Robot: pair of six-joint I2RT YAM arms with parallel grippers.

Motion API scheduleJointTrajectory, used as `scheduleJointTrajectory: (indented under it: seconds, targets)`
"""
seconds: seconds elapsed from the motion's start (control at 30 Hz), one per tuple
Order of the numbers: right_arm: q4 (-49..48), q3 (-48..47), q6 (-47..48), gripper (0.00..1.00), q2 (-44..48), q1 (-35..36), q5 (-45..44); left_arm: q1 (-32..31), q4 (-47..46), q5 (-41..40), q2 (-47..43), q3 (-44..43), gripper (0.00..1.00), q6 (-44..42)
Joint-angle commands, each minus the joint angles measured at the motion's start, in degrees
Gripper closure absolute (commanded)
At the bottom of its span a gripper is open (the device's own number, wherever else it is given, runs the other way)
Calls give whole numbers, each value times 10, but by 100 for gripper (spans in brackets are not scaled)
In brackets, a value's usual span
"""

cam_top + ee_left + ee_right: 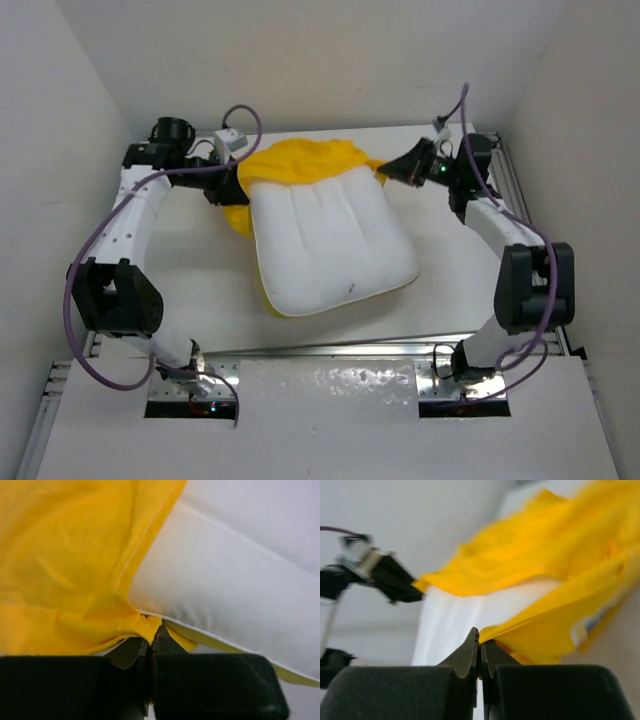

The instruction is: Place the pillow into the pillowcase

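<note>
Near part of the table (200, 300): nothing of the task is laid here. Just beyond, the pillow (335, 245) is seen with its far end raised over mid-table, its near end and most of its top uncovered. A thin yellow strip of the case (300, 162) is seen under its near-left edge, so the lower layer is judged to lie beneath it. Only the far end is covered, where the upper layer is bunched in a wrinkled heap. At the far-left corner the left gripper (150, 636) is found with jaws pressed together on a gathered fold of the hem, the pillow seam just beside it. At the far-right corner the right gripper (480, 642) is likewise closed, a yellow edge pinched at the tips; some print is glimpsed on that cloth, blurred. Task is judged well short of done, as most of the pillow is outside. Risks noted: both holds are taken at the fingertips only, on thin cloth, so the hem could be lost if pulled hard against the puffy filling. If only the top layer is held, the mouth may be dragged across the pillow rather than opened around it. An uneven pull from the two sides could leave the pillow skewed, a corner jammed at the hem. The pillow is unrestrained and could be shoved along with the case instead of being taken in.
</note>
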State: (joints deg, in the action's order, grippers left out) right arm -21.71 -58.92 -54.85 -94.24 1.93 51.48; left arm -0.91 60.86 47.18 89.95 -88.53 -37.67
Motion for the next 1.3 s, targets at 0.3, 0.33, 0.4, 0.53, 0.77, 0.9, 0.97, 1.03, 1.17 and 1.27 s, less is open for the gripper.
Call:
scheduleJointTrajectory:
  seconds: [0.3,0.33,0.4,0.53,0.77,0.9,0.97,1.03,1.17,1.27]
  targets:
    - [-132,-120,-240,100,86,-61,23,215,49,132,127,-172,100,188]
    - [-160,-128,-257,100,78,-65,16,240,67,122,145,-199,100,176]
    - [-170,-154,-279,100,64,-72,3,255,94,108,189,-262,100,179]
    - [-156,-176,-277,100,29,-71,-31,257,54,84,195,-215,100,229]
    - [-13,-119,-103,100,48,-32,-72,252,146,72,250,-131,100,119]
    - [21,-162,-56,100,56,13,-74,225,136,105,177,-210,100,80]
    - [36,-188,-32,100,73,30,-86,217,75,91,125,-245,100,124]
    - [54,-214,-20,100,85,33,-110,217,23,107,75,-250,100,196]
    - [64,-297,-34,100,104,33,-109,215,-29,121,44,-298,100,266]
    - [62,-313,-41,100,121,22,-109,218,-23,62,48,-310,100,280]
